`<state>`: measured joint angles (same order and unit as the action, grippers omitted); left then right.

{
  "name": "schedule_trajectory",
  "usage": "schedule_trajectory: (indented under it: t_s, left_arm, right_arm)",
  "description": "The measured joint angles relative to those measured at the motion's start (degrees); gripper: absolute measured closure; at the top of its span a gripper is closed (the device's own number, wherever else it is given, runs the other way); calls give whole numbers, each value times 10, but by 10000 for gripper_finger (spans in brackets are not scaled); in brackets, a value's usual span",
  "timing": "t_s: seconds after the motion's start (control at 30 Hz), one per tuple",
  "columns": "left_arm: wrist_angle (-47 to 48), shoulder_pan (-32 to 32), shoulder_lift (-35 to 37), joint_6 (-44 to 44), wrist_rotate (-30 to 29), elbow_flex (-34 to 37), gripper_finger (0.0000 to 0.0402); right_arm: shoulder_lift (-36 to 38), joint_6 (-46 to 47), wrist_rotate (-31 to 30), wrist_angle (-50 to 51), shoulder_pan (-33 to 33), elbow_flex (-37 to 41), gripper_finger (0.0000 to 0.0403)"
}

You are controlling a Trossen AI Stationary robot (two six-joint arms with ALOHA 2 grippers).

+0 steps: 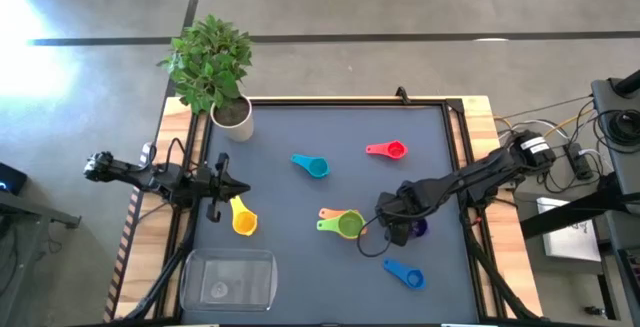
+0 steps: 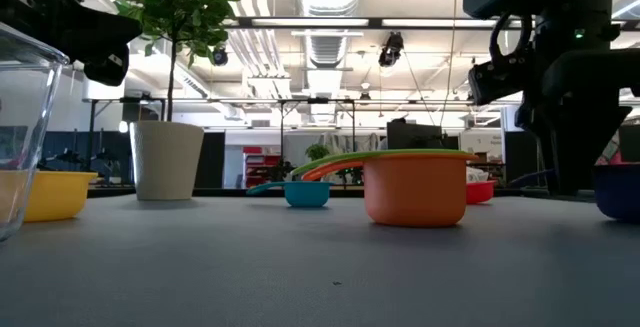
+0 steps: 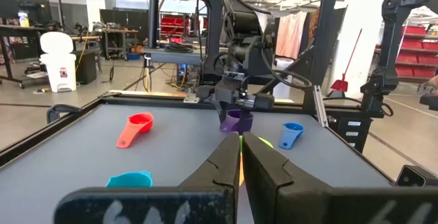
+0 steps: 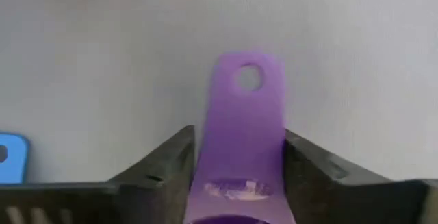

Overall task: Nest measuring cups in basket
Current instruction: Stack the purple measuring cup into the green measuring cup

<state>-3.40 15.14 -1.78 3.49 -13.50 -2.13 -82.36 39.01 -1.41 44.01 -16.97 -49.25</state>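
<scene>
My right gripper (image 1: 400,229) points down over the purple measuring cup (image 3: 236,122) at the mat's right and is shut on its handle. The green cup (image 1: 348,226) sits nested in the orange cup (image 2: 415,192) just left of it. Teal (image 1: 312,165), red-pink (image 1: 388,150), blue (image 1: 405,275) and yellow (image 1: 243,219) cups stand apart on the mat. The clear basket (image 1: 228,279) lies at the near left. My left gripper (image 1: 235,189) hovers shut at the left edge, near the yellow cup. My right gripper pinches the purple cup's flat handle (image 4: 239,148) between its two fingers, one on each long edge, close to the bowl. The fingers (image 4: 168,162) come from above, pointing down, across the handle. The cup is upright, its handle's holed end sticking out past the fingers.
A white plant pot (image 1: 232,117) with a leafy plant stands at the mat's far left corner. A raised black frame (image 1: 455,127) borders the mat. Bare mat lies between the basket and the blue cup.
</scene>
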Motion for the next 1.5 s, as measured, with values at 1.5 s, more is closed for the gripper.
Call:
schedule_trajectory:
  t_s: [1.5]
  left_arm:
    - [0, 0, 0, 0, 0, 0, 402]
  right_arm:
    - [-205, -234, 1, 5, 58, -384, 266]
